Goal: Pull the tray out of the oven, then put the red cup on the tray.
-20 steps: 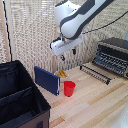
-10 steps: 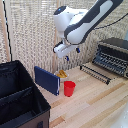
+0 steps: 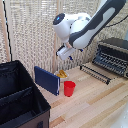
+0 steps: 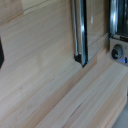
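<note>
Exterior view: tapered red cup [image 3: 69, 88], smooth plastic.

The exterior view faces the wooden table [image 3: 95, 102] and oven [image 3: 112, 55] from afar, while the wrist view looks closely down on the oven's open door [image 4: 80, 30].

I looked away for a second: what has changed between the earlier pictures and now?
The arm swung toward the exterior view's right, keeping the tool about as high above the red cup. Nothing was grasped or released. The cup, the oven with its door down and the black box stayed put.
</note>
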